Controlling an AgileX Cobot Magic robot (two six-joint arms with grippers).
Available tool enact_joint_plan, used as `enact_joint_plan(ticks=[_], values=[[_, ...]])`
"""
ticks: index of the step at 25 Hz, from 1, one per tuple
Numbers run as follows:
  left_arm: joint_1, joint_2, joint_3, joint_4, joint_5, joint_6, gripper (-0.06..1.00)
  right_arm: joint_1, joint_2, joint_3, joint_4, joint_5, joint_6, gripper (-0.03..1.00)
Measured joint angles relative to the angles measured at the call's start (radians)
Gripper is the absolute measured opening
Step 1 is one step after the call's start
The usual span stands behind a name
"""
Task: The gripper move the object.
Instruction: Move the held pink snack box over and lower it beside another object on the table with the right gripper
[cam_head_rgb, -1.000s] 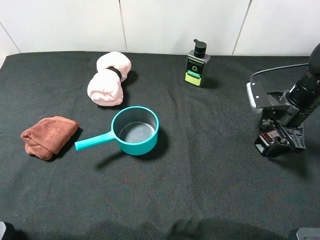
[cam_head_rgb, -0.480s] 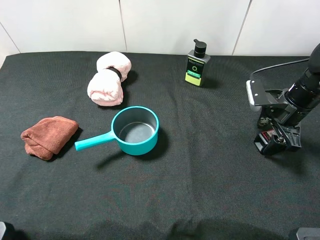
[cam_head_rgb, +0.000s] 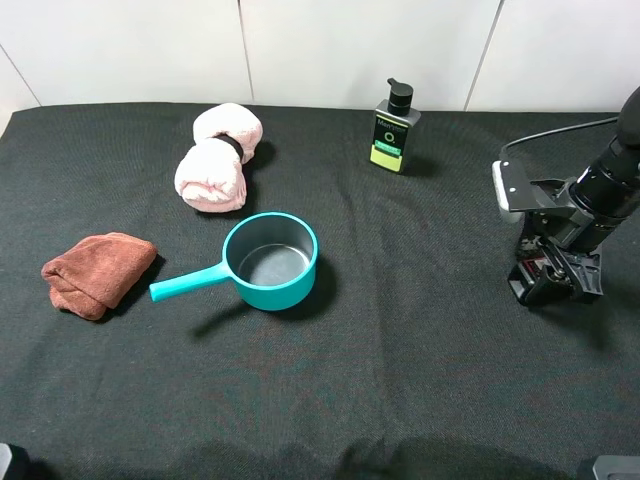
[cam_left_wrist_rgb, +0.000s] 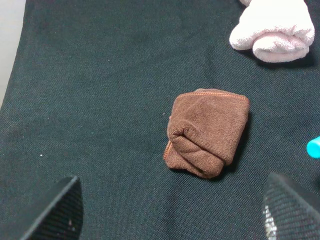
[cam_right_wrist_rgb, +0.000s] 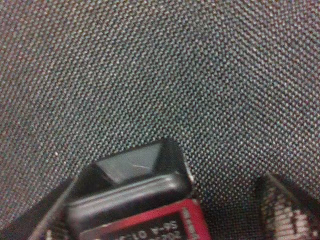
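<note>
Left wrist view looks down on the black cloth table. The left gripper is spread wide, its fingertips far apart with only bare cloth between them, gripping nothing. A folded brown cloth lies a little beyond them. From the exterior high camera, that brown cloth sits at the far left of the table. Behind it and to the right lies a rolled pink towel. Near the middle stands a teal pot, upright, its handle pointing left toward the brown cloth without reaching it. Right of centre, close to the back edge, a black pump bottle with a green label stands upright, well apart from the pot. At the far right the right gripper points down at the table, with the small black box lying on the cloth between its fingers. The right wrist view shows the small black box with its red label facing up. One finger is close beside it, while the other finger stands apart with a strip of cloth showing between, so the jaws straddle the box and are not clamped on it.
</note>
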Motion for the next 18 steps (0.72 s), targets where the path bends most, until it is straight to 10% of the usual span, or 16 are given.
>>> enact_joint_plan(ticks=[18], values=[[0.0,0.0,0.0,0.0,0.0,0.0,0.77,0.0,0.0,0.0,0.0,0.026,-0.003,0.34]])
